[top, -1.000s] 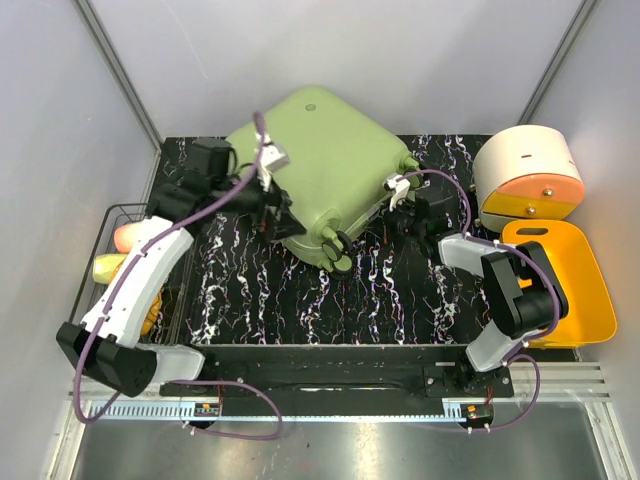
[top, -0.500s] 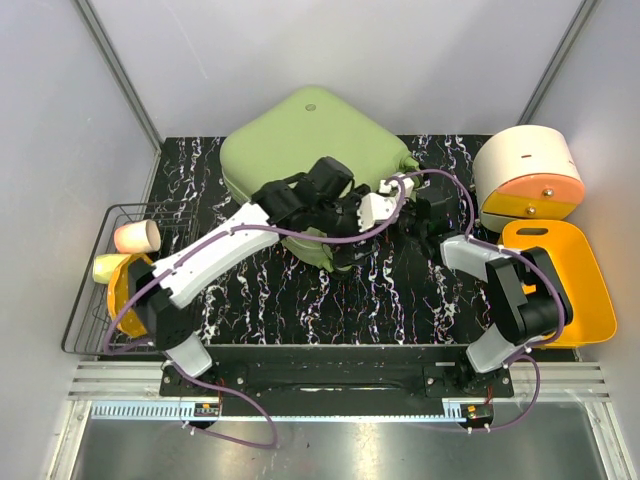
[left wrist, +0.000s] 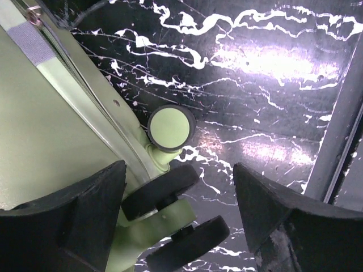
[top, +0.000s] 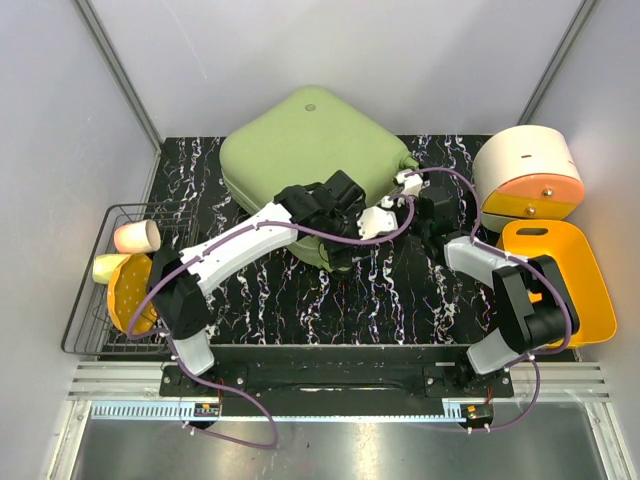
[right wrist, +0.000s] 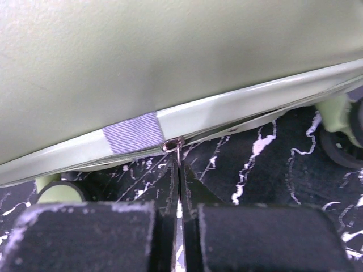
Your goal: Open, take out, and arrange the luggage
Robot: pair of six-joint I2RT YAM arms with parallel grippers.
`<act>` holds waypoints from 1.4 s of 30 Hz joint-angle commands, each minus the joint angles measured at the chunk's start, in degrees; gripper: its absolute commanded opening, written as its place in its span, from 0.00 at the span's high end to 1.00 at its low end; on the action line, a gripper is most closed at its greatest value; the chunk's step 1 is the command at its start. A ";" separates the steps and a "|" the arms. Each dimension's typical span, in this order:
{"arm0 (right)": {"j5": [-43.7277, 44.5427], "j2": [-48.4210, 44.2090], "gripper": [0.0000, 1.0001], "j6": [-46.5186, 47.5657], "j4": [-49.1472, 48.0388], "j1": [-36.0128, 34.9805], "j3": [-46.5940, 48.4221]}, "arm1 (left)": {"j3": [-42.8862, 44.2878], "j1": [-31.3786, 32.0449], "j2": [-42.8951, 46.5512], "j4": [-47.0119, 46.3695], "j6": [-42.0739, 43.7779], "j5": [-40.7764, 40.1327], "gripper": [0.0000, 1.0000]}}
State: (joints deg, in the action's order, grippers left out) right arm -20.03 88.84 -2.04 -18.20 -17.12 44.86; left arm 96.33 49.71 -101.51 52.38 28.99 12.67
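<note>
**A:** From above, where did the luggage (top: 300, 150) sit against the jaws?

**B:** At the far middle of the table (top: 400, 300), shell up. The left gripper (top: 345, 240) reached across to its near corner, by the wheels. The right gripper (top: 416, 205) was at its right edge.

**A:** Any room around it?

**B:** There was bare dark marble in front of it. A wire basket (top: 90, 300) lay to the left, with a cream container (top: 528, 175) and a yellow-orange tray (top: 560, 290) to the right.

**A:** And its looks?

**B:** It was pale green with rounded corners and a small round emblem (top: 310, 107).

**A:** The left wrist view?

**B:** The left gripper (left wrist: 178, 170) stood wide open and gripped nothing. The black wheels (left wrist: 161, 190) sat between its fingers (one wheel had a green cap), with the shell behind its left finger.

**A:** The right wrist?

**B:** The right gripper (right wrist: 178, 187) was closed tight, with the thin metal zipper pull (right wrist: 177, 156) pinched between the pads. Just above ran the seam, with a pale purple fabric tab (right wrist: 133, 139) across it. The shell filled the upper frame.
</note>
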 commanded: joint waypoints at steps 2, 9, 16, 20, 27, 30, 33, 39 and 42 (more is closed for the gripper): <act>12.74 -5.25 1.00 8.36 -3.95 3.15 -0.12 | -7.03 -1.81 7.55 5.45 1.42 -3.09 0.21; 5.98 -5.35 1.00 18.56 -11.24 6.66 -3.20 | -12.92 -8.83 12.39 9.14 4.49 -2.29 0.22; 1.75 -0.78 1.00 27.34 -16.78 11.67 -2.32 | -13.72 -15.17 13.97 11.34 8.53 -2.65 0.22; -1.31 2.47 1.00 27.62 -19.42 15.01 0.92 | -13.63 -17.89 14.06 11.78 11.34 -3.09 0.23; -9.41 6.87 1.00 22.18 -25.82 21.07 6.11 | -12.58 -21.15 12.22 12.92 13.63 -2.91 0.23; -9.76 8.10 1.00 22.78 -27.06 21.61 6.82 | -12.22 -21.68 11.78 13.10 14.25 -2.39 0.23; -8.88 11.86 1.00 23.40 -28.55 21.70 8.66 | -11.87 -21.85 10.99 13.01 14.51 -2.30 0.23; -10.56 21.10 1.00 20.33 -30.58 21.70 16.56 | -11.52 -22.55 10.11 13.45 15.39 -1.07 0.23; -11.69 24.53 1.00 17.88 -32.69 21.96 19.91 | -11.26 -22.82 9.49 14.24 15.48 0.43 0.23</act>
State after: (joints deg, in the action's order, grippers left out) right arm -43.83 110.08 17.08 -40.29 1.48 57.43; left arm 86.24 32.12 -89.03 54.78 45.25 23.00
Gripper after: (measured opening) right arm 0.008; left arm 0.774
